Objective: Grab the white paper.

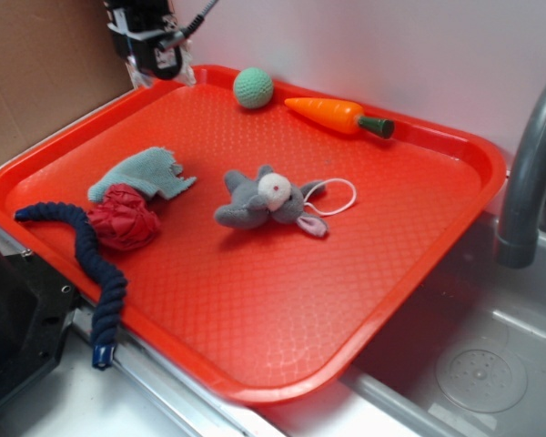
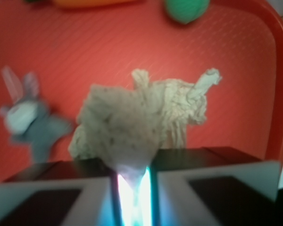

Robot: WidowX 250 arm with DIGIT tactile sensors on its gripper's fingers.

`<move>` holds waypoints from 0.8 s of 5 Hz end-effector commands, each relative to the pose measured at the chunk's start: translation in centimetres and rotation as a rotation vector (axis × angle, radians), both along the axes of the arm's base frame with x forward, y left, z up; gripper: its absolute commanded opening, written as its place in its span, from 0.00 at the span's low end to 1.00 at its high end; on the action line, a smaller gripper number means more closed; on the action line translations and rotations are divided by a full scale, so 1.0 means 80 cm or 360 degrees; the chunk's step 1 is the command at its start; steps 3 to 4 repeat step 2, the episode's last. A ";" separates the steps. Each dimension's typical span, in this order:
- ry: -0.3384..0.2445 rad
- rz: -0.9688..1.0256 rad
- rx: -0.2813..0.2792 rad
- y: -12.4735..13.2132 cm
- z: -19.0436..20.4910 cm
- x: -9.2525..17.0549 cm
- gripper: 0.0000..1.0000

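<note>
White paper [image 2: 146,117]: crumpled wad, pinched in the pincer [image 2: 132,181], whose jaws are pressed together on its lower end. Position: above the far left corner of the red tray [image 1: 455,228]. Status: grasp appears made; nothing evidently left but holding.
</note>
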State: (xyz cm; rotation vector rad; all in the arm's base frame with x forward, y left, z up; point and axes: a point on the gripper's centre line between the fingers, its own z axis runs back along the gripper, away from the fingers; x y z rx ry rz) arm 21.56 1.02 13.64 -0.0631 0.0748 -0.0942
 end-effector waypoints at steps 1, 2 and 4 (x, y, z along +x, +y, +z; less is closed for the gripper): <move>-0.0226 -0.0034 0.0175 -0.037 0.040 -0.040 0.00; -0.0115 -0.0118 0.0137 -0.042 0.007 -0.023 0.00; -0.0115 -0.0118 0.0137 -0.042 0.007 -0.023 0.00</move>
